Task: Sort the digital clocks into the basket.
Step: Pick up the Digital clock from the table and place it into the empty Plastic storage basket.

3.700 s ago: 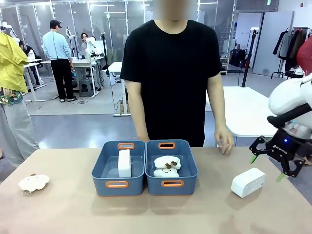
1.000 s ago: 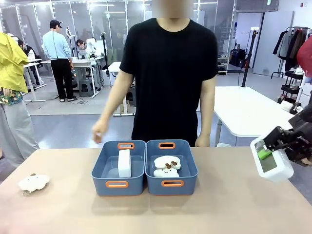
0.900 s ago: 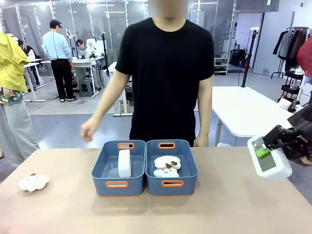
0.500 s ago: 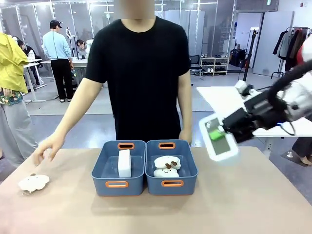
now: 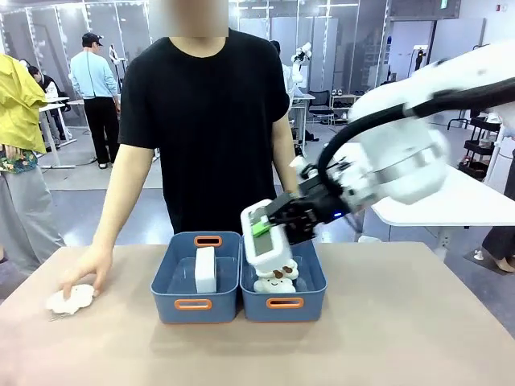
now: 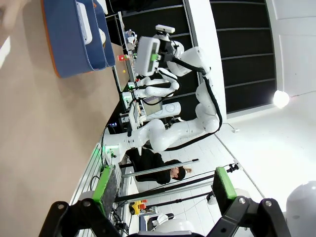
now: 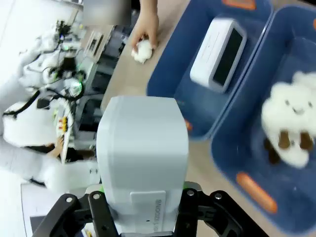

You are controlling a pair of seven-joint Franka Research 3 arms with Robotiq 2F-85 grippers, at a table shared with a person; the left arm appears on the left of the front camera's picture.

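Right gripper (image 5: pixel 261 227) clamps smooth rounded white plastic clock (image 5: pixel 270 252); left gripper (image 6: pixel 164 185) gapes empty

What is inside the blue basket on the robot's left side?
One white digital clock stands on edge inside the basket. Its underside and the floor beneath it are covered.

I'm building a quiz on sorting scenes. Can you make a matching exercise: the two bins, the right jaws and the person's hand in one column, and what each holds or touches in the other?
Column one:
1. left bin
2. right bin
3. right jaws
4. hand

Column two:
a. loose sheep on the table
b. standing clock, on edge
c. lifted clock, in the air
d. binned sheep, lying inside

Pairs: 1-b, 2-d, 3-c, 4-a
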